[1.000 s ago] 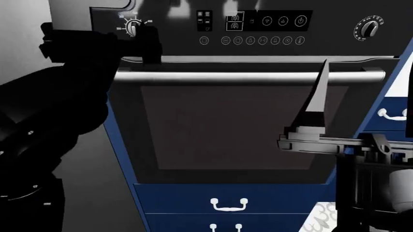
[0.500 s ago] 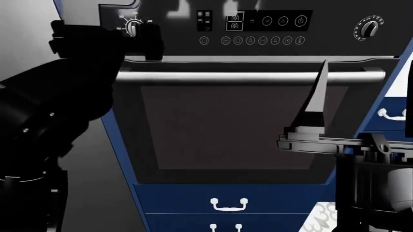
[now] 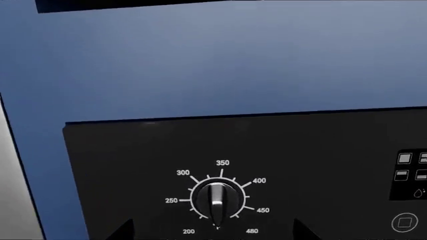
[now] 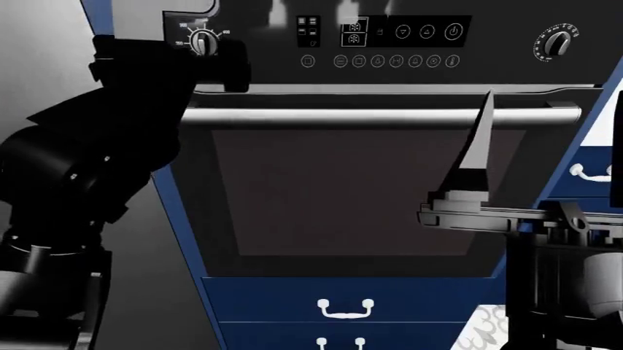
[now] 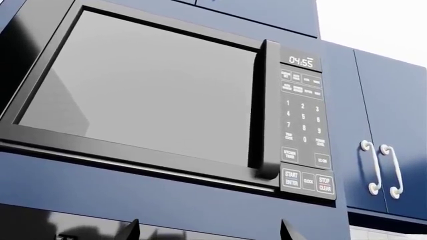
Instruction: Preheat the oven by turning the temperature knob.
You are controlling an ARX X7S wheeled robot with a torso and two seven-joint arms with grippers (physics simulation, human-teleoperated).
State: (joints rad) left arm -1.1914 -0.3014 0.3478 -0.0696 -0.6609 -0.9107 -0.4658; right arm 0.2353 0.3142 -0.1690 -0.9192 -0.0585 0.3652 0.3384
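The black oven (image 4: 370, 197) with a dark glass door and silver bar handle (image 4: 389, 115) fills the head view. The temperature knob (image 4: 201, 41) sits at the panel's upper left. In the left wrist view the temperature knob (image 3: 217, 199) has a silver ridge and numerals 200 to 480. My left gripper (image 4: 209, 65) hovers just below and in front of it. My left gripper (image 3: 213, 236) is open, its fingertips (image 3: 123, 231) spread wide and clear of the knob. My right gripper (image 4: 475, 146) points up before the door, open and empty.
A second black knob (image 4: 556, 45) with dashes sits at the panel's right. Display and round buttons (image 4: 380, 61) lie between the knobs. Blue drawers (image 4: 346, 310) are below the oven. The right wrist view shows a microwave (image 5: 147, 95) and blue cabinet doors with handles (image 5: 380, 170).
My left arm has moved right and up, bringing the gripper closer under the temperature knob. The right arm has not moved.
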